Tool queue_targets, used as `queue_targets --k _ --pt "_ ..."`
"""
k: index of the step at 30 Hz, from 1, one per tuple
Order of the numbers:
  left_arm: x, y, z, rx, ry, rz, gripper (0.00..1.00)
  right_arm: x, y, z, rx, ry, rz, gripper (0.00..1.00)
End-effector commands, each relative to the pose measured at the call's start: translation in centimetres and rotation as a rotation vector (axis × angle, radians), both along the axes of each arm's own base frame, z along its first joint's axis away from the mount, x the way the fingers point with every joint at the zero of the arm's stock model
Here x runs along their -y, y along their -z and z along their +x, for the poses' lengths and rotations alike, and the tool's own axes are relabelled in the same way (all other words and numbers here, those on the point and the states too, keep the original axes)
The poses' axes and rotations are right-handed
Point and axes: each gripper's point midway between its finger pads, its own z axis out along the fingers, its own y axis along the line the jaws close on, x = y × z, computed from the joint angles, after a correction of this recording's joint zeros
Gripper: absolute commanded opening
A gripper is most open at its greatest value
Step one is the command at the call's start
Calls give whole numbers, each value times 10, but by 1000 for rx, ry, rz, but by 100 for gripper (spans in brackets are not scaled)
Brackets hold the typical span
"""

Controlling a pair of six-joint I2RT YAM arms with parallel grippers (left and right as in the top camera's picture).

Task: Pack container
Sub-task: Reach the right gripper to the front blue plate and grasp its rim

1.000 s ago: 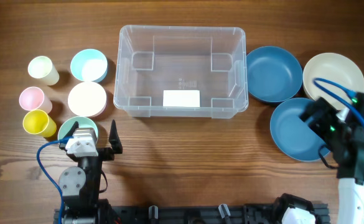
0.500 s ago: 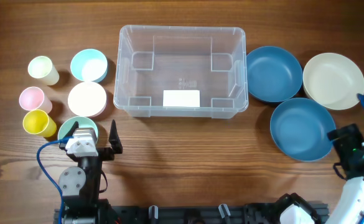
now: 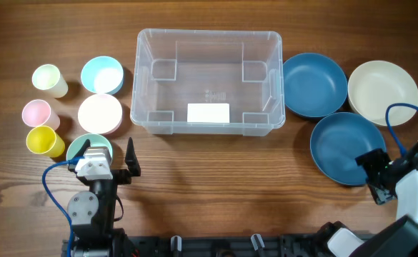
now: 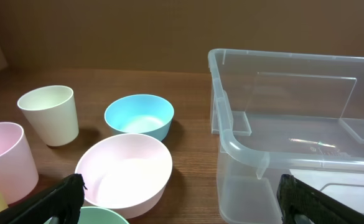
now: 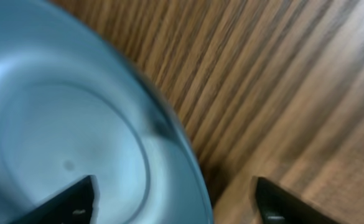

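Note:
The clear container (image 3: 206,80) stands empty at the table's back centre; its near left corner shows in the left wrist view (image 4: 256,155). My left gripper (image 3: 112,165) is open and empty, in front of the bowls at the front left (image 4: 178,199). My right gripper (image 3: 377,173) is open, its fingers straddling the near right rim of a blue bowl (image 3: 344,146), one inside and one outside (image 5: 175,202). That bowl rests on the table (image 5: 76,124).
A second blue bowl (image 3: 314,84) and a cream bowl (image 3: 383,91) sit right of the container. At left stand a light blue bowl (image 3: 101,74), pink bowl (image 3: 99,113), green bowl (image 3: 80,146), and cream (image 3: 49,80), pink (image 3: 36,113) and yellow (image 3: 43,140) cups.
My right arm has swung from over the near blue bowl down and right, then back to that bowl's near right rim. The left arm has not moved.

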Motion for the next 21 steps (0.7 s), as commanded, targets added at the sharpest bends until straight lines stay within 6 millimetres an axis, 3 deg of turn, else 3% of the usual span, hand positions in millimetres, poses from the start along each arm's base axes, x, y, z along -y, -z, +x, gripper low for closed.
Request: queue_targets --k 1,3,6,12,17,21 --pt "2 0 0 5 12 18 100 -6 16 1 -16 -16 62 61" --pt "2 0 0 5 12 18 100 -9 20 2 -20 -22 79 59" --pt "2 0 0 5 12 18 100 -16 19 9 22 -77 110 33" --pt "2 0 0 5 12 18 100 -19 20 5 8 -77 123 4" --pt "2 0 0 5 12 18 100 -23 17 1 -7 -101 134 4" --pt "2 0 0 5 12 18 100 -18 -3 8 29 -142 95 4"
